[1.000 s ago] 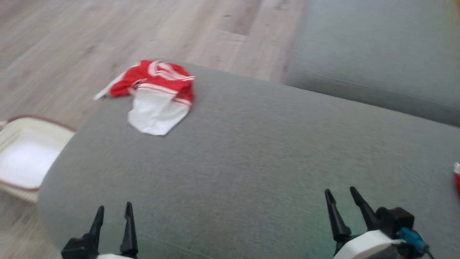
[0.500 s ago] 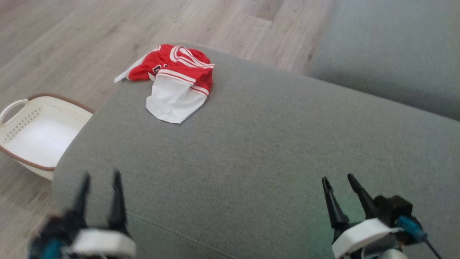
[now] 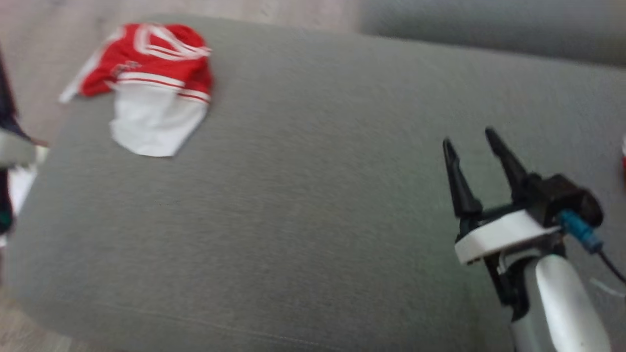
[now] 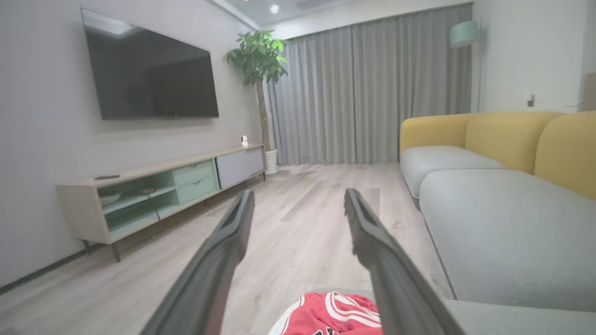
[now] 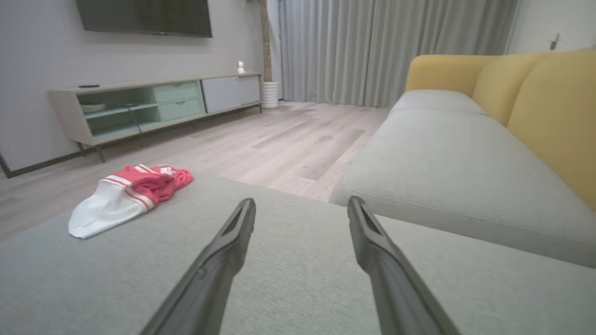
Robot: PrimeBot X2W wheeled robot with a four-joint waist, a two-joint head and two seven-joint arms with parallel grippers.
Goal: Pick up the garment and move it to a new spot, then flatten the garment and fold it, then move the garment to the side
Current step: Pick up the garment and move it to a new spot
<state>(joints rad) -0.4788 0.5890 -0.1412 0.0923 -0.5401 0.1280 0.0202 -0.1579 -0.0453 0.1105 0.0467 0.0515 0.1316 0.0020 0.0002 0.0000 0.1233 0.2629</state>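
Garment [image 3: 149, 93] lay alone at the far left corner of the grey cushion [image 3: 313, 205], and nobody had hold of it!
Red and white, it sat crumpled, white part nearer. The right gripper [image 3: 467, 137] hovered over the cushion's right side, fingers spread wide and empty, well apart from the cloth. In the left wrist view the left gripper [image 4: 299, 193] stood just as wide, empty too, the garment's red cloth showing low between its two fingers, wooden floor [image 4: 302, 246] beyond.
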